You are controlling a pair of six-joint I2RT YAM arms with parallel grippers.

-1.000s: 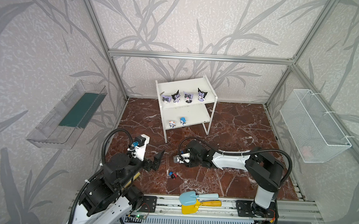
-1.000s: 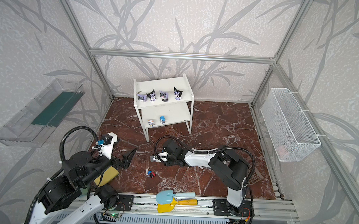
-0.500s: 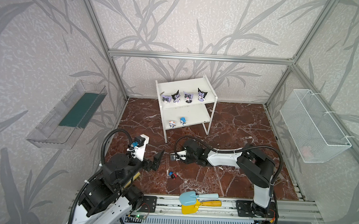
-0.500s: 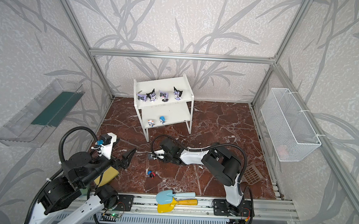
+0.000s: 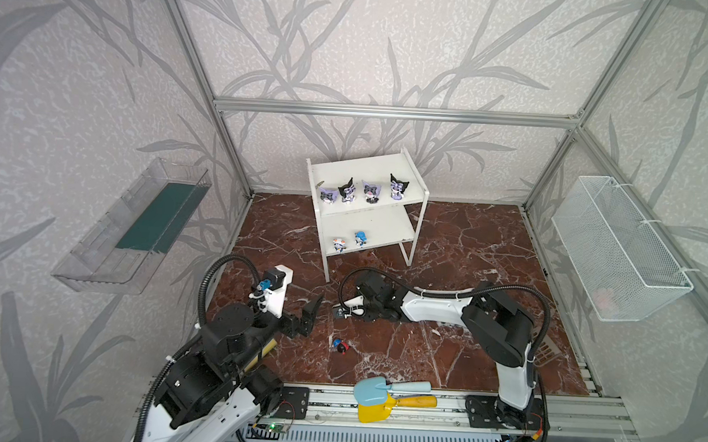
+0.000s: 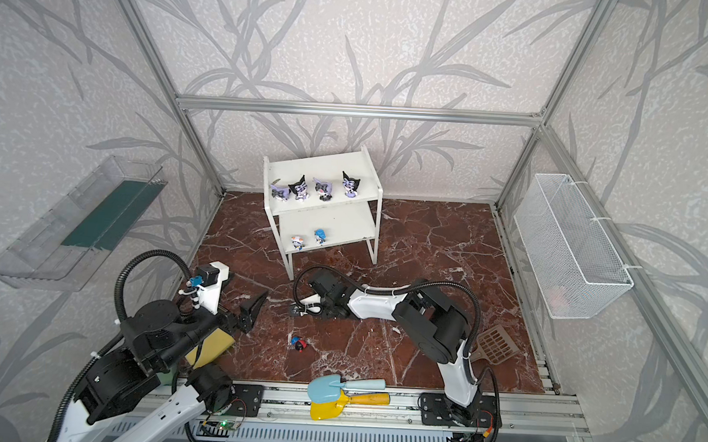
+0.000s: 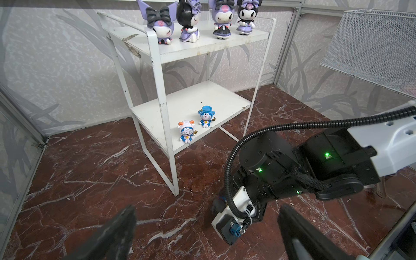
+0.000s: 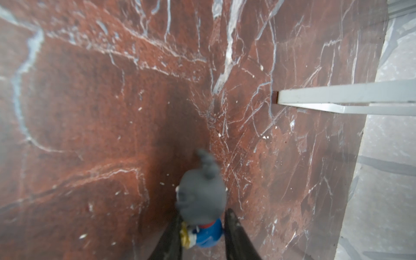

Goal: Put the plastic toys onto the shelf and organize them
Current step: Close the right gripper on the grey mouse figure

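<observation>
The white shelf [image 5: 371, 169] [image 6: 326, 162] [image 7: 191, 101] stands at the back of the marble floor. Several purple plastic toys [image 5: 370, 191] [image 7: 221, 18] line its top board, and two small blue ones [image 5: 359, 239] [image 7: 205, 117] stand on the lower board. My right gripper [image 5: 339, 312] [image 8: 203, 213] lies low on the floor before the shelf, shut on a grey-headed, blue-bodied toy [image 8: 202, 195]. A red and blue toy [image 5: 340, 346] [image 6: 298, 343] lies loose nearer the front. My left gripper [image 5: 312, 311] [image 7: 207, 208] hovers open beside the right one, holding nothing.
A blue shovel [image 5: 376, 391] and a yellow shovel [image 5: 375, 410] rest on the front rail. A yellow sponge [image 6: 213, 343] lies under my left arm and a brown slotted scoop [image 6: 497, 346] behind my right arm. A wire basket [image 5: 617, 252] and a clear tray [image 5: 131, 227] hang on the side walls.
My right gripper has slid left along the floor and its jaws have narrowed onto the grey-headed toy. The left arm has stayed still and open.
</observation>
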